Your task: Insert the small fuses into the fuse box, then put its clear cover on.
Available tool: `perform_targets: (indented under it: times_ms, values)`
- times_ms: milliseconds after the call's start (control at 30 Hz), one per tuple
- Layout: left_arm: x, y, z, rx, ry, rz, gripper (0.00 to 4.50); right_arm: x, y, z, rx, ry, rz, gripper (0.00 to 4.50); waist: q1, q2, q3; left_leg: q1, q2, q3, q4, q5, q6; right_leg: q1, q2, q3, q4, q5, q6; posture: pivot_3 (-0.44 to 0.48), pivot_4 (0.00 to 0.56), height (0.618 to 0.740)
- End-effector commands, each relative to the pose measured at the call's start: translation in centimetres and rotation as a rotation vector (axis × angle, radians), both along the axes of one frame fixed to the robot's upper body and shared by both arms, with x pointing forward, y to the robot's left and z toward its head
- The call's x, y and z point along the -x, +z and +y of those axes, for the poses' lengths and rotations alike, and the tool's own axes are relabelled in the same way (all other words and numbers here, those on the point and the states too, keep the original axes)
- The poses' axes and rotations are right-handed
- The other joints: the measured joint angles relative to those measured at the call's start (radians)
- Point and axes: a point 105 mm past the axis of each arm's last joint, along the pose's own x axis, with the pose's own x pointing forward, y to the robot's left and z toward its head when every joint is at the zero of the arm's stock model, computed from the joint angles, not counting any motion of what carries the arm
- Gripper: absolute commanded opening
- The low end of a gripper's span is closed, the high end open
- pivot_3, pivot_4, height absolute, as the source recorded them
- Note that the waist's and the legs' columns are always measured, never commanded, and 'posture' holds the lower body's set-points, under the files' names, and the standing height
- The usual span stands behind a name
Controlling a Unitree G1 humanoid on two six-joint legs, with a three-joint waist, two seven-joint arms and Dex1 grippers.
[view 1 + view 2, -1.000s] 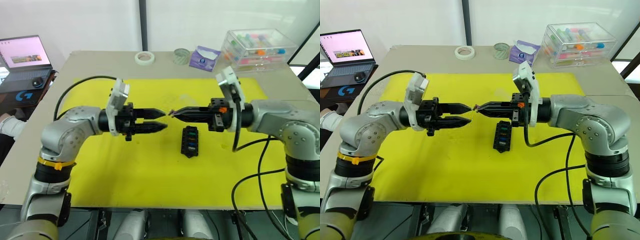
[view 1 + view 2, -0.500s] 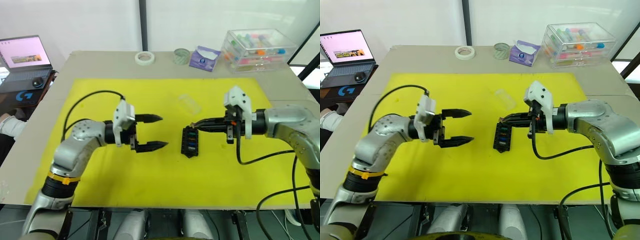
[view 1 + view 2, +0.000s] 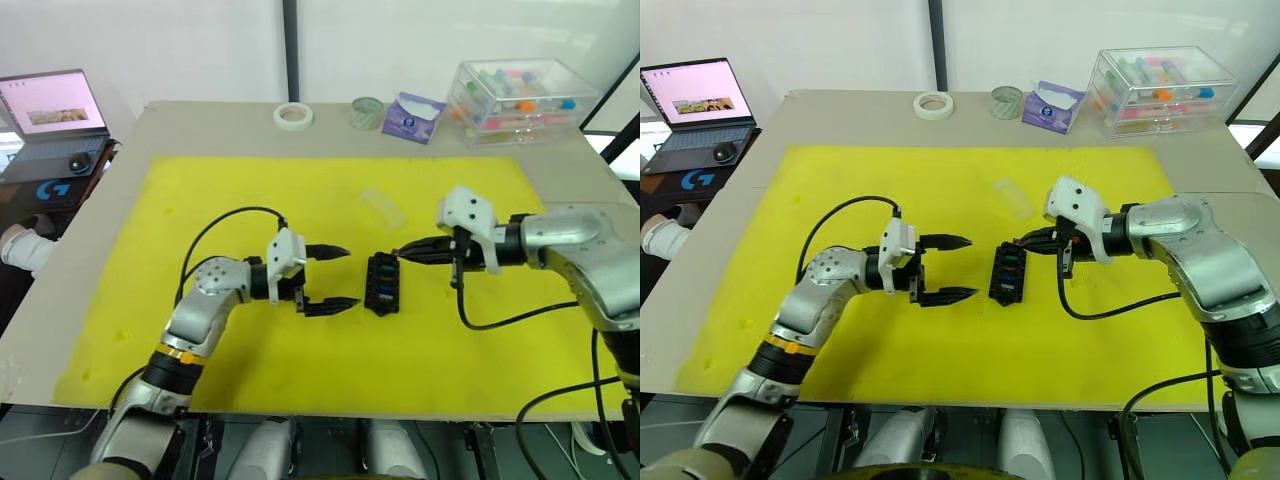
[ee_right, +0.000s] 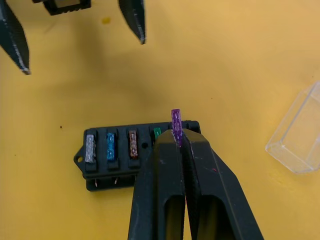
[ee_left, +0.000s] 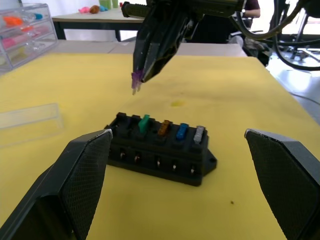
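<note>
Desk, yellow mat (image 3: 250, 200): current holdings.

- Fuse box (image 3: 382, 283): black block, mid-mat, between the two arms. Grey, blue, orange and green fuses sit in its slots; the far end slot looks empty.
- Purple fuse (image 4: 175, 122): pinched at the tip of the right gripper (image 3: 402, 252), jaws closed tight on it, blades pointing at the box's far end, just above it and not yet touching.
- Left gripper (image 3: 338, 276): jaws spread wide, holding nothing, in the air just left of the box.
- Clear cover (image 3: 382, 207): lying on the mat, farther back than the box, untouched.
- Storage case (image 3: 520, 88), tape roll (image 3: 293, 116): far edge of desk.

Step in hand, by my reading: seating the last fuse. Next move calls for lining the blades over the vacant slot and pressing straight down; the cover follows.
</note>
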Motion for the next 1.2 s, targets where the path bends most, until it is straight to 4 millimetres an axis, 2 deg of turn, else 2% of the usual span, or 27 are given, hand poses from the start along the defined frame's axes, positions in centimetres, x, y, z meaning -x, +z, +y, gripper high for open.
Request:
perform_targets:
  times_ms: [33, 300, 600, 1200]
  values:
    - [-0.2, 0.5, -0.5, 0.007, -0.007, -0.044, 4.47, -0.4, 0.9, 0.0, 0.02, 0.017, -0.047, 0.0, 0.001, 0.0, 0.0, 0.0, 0.0, 0.0, 0.0, 0.0, 0.0, 0.0, 0.0, 0.0, 0.0, 0.0, 0.0, 0.0, 0.15, 0.74]
    - [-1.2, 0.2, -1.4, 0.012, 0.009, -0.054, 4.47, -1.4, 0.3, 0.8, 0.037, 0.048, -0.059, 0.0, 0.005, 0.0, 0.0, 0.0, 0.0, 0.0, 0.001, 0.0, 0.0, 0.0, 0.0, 0.0, 0.0, 0.0, 0.0, 0.0, 0.15, 0.74]
    - [-1.3, 0.6, -2.2, 0.025, -0.013, -0.057, 4.47, -1.3, -0.3, 0.8, 0.063, 0.069, -0.038, 0.0, 0.006, 0.0, 0.0, 0.0, 0.0, 0.0, 0.001, 0.0, 0.0, 0.0, 0.0, -0.001, 0.0, 0.0, 0.0, 0.0, 0.15, 0.74]
    - [-1.3, 0.4, -2.3, 0.013, -0.019, -0.062, 4.47, -1.2, -1.4, 1.0, 0.095, 0.06, -0.006, 0.0, 0.005, 0.0, 0.0, 0.0, 0.0, 0.0, 0.001, 0.0, 0.0, 0.0, 0.0, -0.001, 0.001, 0.0, 0.0, 0.0, 0.15, 0.74]
